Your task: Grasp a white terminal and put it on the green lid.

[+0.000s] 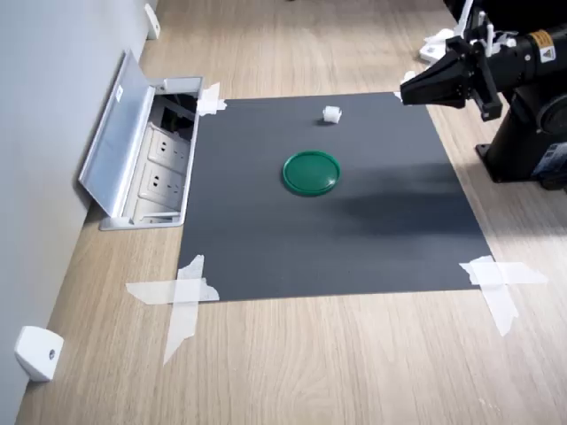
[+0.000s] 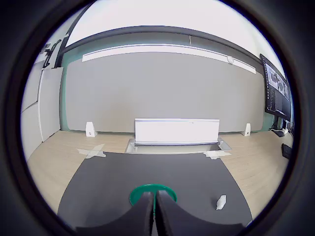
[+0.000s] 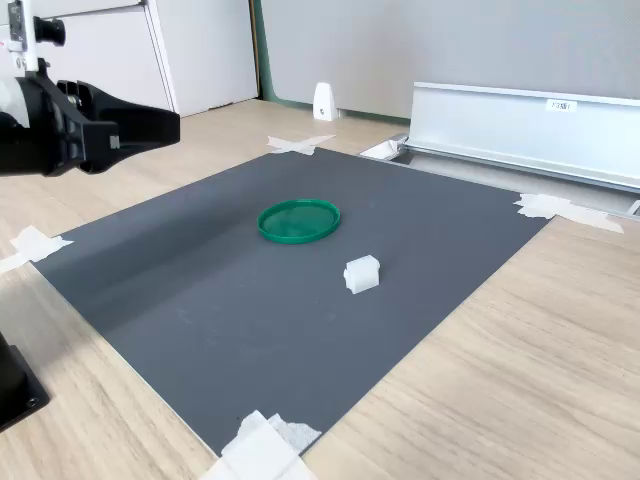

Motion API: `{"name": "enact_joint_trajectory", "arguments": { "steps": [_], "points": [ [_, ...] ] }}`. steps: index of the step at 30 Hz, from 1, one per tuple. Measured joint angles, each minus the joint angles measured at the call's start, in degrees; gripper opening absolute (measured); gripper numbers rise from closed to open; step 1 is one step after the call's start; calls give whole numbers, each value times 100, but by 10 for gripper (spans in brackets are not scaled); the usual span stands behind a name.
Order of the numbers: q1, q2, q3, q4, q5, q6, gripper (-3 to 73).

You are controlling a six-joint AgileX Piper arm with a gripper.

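**Wrist view: gripper closed and empty above the mat's edge**

Wrist view shows the two black fingers of the gripper [image 2: 155,216] pressed together with nothing between them, and the green lid [image 2: 152,191] lying partly hidden just beyond their tips. The white terminal [image 2: 221,202] sits off to one side on the dark mat [image 2: 98,191], well apart from the gripper.

From where I stand, the gripper [image 1: 406,93] hangs in the air over the far right corner of the mat [image 1: 266,248] in the first exterior view, its tip pointing toward the first exterior view's left. It touches nothing. The green lid [image 1: 311,172] lies flat near the middle of the mat, and the white terminal [image 1: 331,113] rests on the mat just behind it, near but not touching.

In the second exterior view the gripper [image 3: 172,124] comes in from the second exterior view's left, raised above the mat [image 3: 200,300]. The green lid [image 3: 299,220] is flat on the mat, and the white terminal [image 3: 362,273] lies nearer the camera, a little toward the second exterior view's right.

White tape strips [image 1: 182,297] hold the mat's corners to the wooden table [image 1: 310,363]. At the first exterior view's left, a socket box [image 1: 164,168] is set into the table with its metal cover [image 1: 115,133] tilted open.
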Motion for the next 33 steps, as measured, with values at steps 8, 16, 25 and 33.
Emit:
{"name": "enact_joint_trajectory", "arguments": {
  "steps": [8, 16, 25, 33],
  "points": [
    [0, 0, 0, 0, 26, 2, -9],
    [0, 0, 0, 0, 38, 7, -9],
    [0, 0, 0, 0, -40, 7, -9],
    [0, 0, 0, 0, -73, 7, -9]
  ]
}}
